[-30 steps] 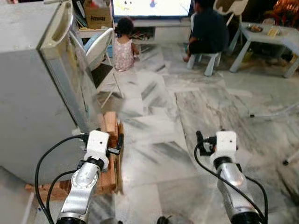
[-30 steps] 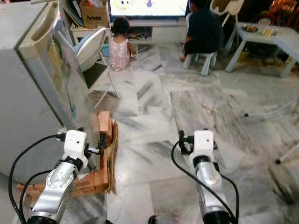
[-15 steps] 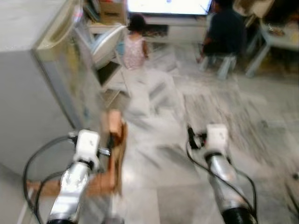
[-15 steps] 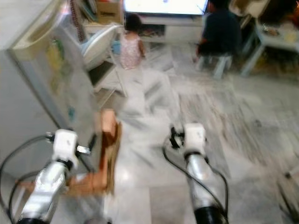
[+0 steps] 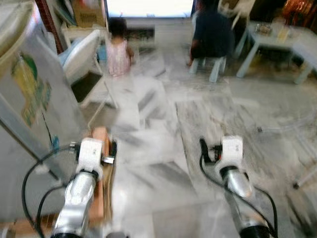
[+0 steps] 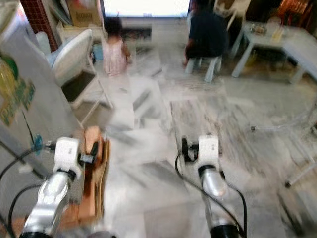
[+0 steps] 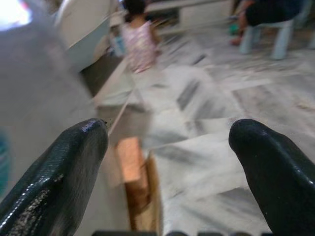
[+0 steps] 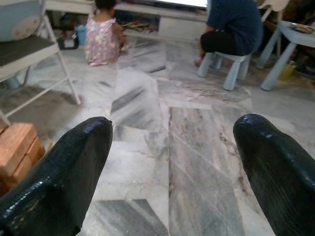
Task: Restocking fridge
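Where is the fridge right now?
In the left eye view the fridge stands at the robot's left, beside the left gripper, with brown blocks at its foot.

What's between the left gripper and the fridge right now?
Nothing visible stands between them: the left gripper, open and empty, hangs just beside the fridge wall. The stack of wooden blocks sits on the floor under it.

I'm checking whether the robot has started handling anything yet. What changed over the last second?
The whole robot moved: the whole picture shifted, so the fridge on the robot's left sits nearer the left edge of the view. Nothing was taken hold of or let go. The left pincer and right pincer stay open and empty over the marble floor, and the wooden blocks remain at the fridge's base.
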`<state>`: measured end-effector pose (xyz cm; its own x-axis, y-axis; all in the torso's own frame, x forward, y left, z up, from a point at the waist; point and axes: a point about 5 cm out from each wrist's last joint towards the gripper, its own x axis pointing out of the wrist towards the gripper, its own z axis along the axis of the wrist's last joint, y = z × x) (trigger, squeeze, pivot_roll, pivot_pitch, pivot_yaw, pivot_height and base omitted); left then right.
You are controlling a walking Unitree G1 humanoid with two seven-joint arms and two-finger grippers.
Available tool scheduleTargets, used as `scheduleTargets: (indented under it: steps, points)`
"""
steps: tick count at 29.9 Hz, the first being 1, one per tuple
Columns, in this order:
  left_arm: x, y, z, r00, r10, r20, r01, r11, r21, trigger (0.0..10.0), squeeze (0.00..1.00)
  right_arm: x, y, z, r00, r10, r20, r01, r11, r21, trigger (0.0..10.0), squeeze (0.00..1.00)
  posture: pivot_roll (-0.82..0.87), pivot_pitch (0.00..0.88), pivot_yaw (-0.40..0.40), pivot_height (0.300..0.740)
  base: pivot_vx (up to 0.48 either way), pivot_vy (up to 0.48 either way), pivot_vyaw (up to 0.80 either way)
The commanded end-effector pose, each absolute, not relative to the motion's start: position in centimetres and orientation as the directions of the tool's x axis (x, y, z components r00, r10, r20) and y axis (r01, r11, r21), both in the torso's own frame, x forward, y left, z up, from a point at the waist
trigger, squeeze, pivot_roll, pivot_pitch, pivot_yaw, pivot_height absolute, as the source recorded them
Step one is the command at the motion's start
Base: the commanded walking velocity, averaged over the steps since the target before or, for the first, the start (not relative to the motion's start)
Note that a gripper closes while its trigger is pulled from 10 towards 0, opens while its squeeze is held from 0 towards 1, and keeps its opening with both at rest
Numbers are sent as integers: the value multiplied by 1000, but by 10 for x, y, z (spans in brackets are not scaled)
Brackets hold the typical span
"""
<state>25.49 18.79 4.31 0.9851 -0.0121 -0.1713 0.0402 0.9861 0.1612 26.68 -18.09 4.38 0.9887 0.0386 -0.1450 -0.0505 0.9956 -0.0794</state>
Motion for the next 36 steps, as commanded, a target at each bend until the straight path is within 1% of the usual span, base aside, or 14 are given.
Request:
scheduleTargets:
  steps: [1, 5, 9, 12, 15, 19, 23, 30, 33, 36]
  points:
    - [252, 197, 40, 982, 29, -187, 1, 988, 157, 10000, 0, 268, -180, 49, 992, 46, -117, -55, 996, -74, 10000, 0, 7, 0, -48, 740, 0, 0, 756]
    - [253, 212, 45, 980, 31, -195, -4, 990, 141, 10000, 0, 267, -179, 49, 991, 61, -116, -70, 995, -75, 10000, 0, 7, 0, -47, 740, 0, 0, 752]
    - [253, 215, 46, 979, 20, -202, 15, 985, 172, 10000, 0, 267, -180, 47, 991, 59, -123, -68, 995, -69, 10000, 0, 11, 0, -47, 740, 0, 0, 644]
    - [252, 215, 44, 974, 19, -224, 26, 981, 194, 10000, 0, 266, -180, 47, 990, 59, -124, -68, 995, -71, 10000, 0, 13, 0, -50, 740, 0, 0, 0]
    - [251, 215, 44, 972, -5, -234, 64, 967, 248, 10000, 0, 267, -180, 47, 990, 61, -128, -70, 996, -64, 10000, 0, 20, 0, -59, 740, 0, 0, 0]
    - [251, 220, 48, 972, -15, -234, 69, 972, 225, 10000, 0, 268, -180, 47, 989, 69, -134, -78, 995, -63, 10000, 0, 27, 0, -64, 740, 0, 0, 0]
    - [258, 222, 52, 978, 3, -207, 43, 975, 217, 10000, 0, 269, -180, 47, 988, 70, -136, -79, 995, -63, 10000, 0, 26, 0, -68, 740, 0, 0, 0]
    - [272, 235, 52, 972, 112, -208, -66, 974, 218, 10000, 0, 268, -179, 48, 988, 80, -133, -90, 993, -73, 10000, 0, 3, 0, -69, 740, 0, 0, 0]
    - [280, 238, 54, 970, 128, -206, -83, 973, 213, 10000, 0, 267, -185, 48, 988, 68, -135, -80, 993, -82, 10000, 0, -5, 0, -64, 740, 0, 0, 0]
    - [286, 237, 56, 972, 126, -199, -80, 972, 222, 10000, 0, 268, -186, 49, 989, 64, -133, -75, 994, -83, 10000, 0, -6, 0, -63, 740, 0, 0, 0]
